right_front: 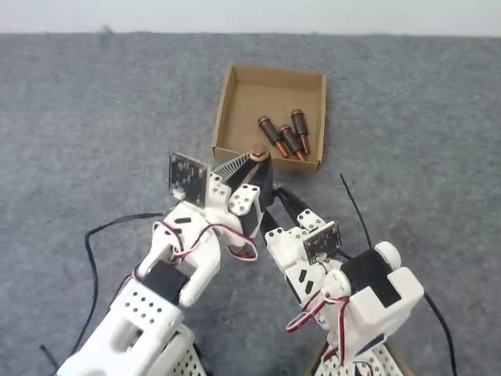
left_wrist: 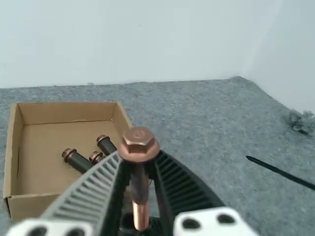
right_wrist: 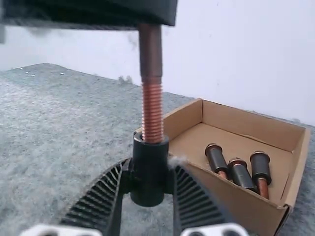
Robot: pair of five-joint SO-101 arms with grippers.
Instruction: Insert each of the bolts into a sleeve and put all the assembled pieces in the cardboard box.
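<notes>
My left gripper (left_wrist: 139, 178) is shut on a copper bolt (left_wrist: 140, 147), head up, held upright just in front of the cardboard box (right_front: 235, 86). Below it, my right gripper (right_wrist: 147, 182) is shut on a black sleeve (right_wrist: 147, 169). The bolt's threaded end (right_wrist: 151, 110) enters the top of the sleeve. In the high view the bolt head (right_front: 258, 153) sits by the box's near wall, where both grippers meet. Three assembled pieces (right_front: 283, 135) lie inside the box, also seen as assembled pieces (right_wrist: 236, 169) and assembled pieces (left_wrist: 86, 156).
Grey carpet (right_front: 94, 125) covers the table all around. A thin black cable (right_front: 356, 207) trails to the right of the arms, and another black cable (right_front: 94, 251) loops at the left. A pale wall stands behind the box.
</notes>
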